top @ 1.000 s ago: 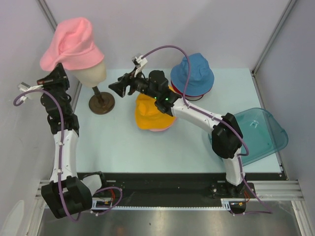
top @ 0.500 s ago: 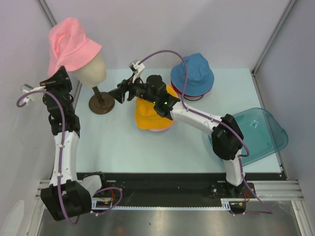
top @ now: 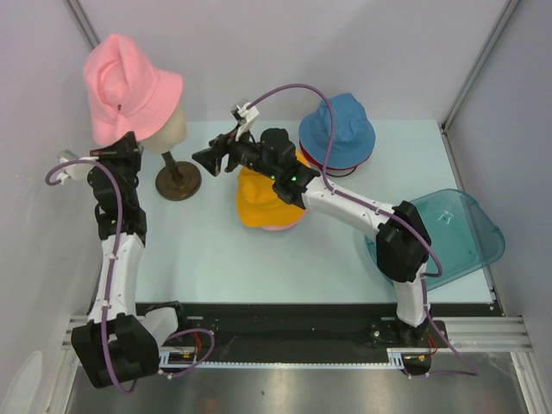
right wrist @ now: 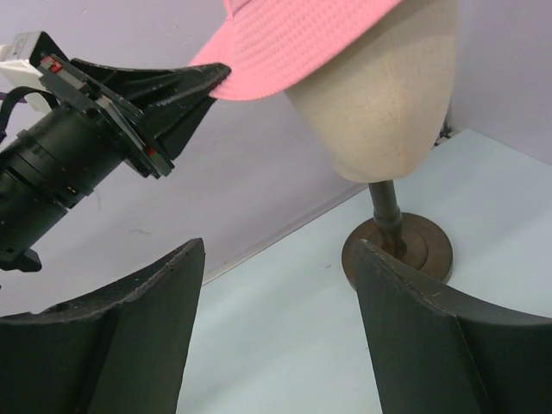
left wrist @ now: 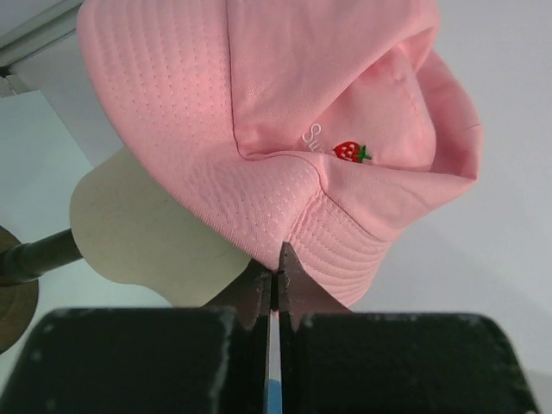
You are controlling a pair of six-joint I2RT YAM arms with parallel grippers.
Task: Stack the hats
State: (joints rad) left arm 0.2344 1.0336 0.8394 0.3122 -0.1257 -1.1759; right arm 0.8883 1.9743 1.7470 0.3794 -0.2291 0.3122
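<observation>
A pink hat (top: 129, 82) sits tilted on the beige mannequin head (top: 170, 128) at the back left. My left gripper (top: 128, 144) is shut on the pink hat's brim (left wrist: 345, 250), its tips (left wrist: 278, 259) pinching the lower edge beside the head (left wrist: 138, 233). My right gripper (top: 207, 158) is open and empty, pointing at the mannequin; its view shows the pink hat's brim (right wrist: 293, 43) and the left gripper (right wrist: 185, 90). An orange hat (top: 263, 203) lies mid-table on a pink one. A blue hat (top: 338, 129) sits on a red one (top: 345, 169).
The mannequin's dark round base (top: 178, 181) stands on the table between my two grippers, also in the right wrist view (right wrist: 401, 250). A translucent teal tray (top: 457, 233) lies at the right edge. Grey walls close in at the left and back.
My left gripper has moved right and slightly nearer with the pink brim in it, and the hat has shifted on the head. My right gripper shifted only slightly.
</observation>
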